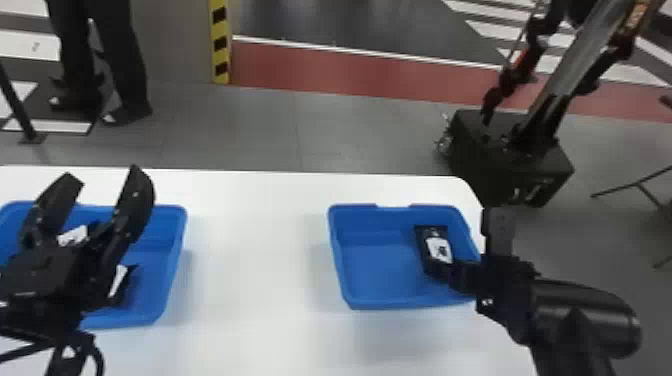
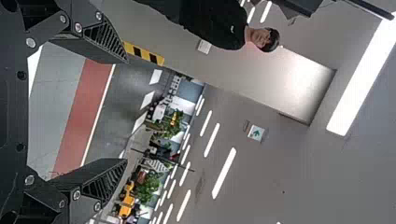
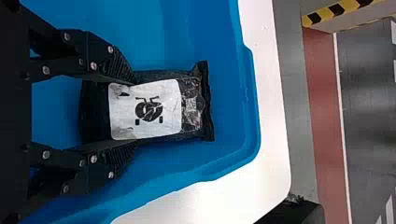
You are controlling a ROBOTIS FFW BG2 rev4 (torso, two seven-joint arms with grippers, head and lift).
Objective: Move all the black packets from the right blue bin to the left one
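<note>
Grasp step, I judged: right gripper had jaws closing on black packet, inside right bin. Left gripper, jaws wide, hung by left bin. Next move needed straight lift clear.

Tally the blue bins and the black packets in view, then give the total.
Blue bins, left and right: 2
Black packets in view: 3 (one in the right bin; two in the left, partly behind the left gripper)
Total: 5
</note>
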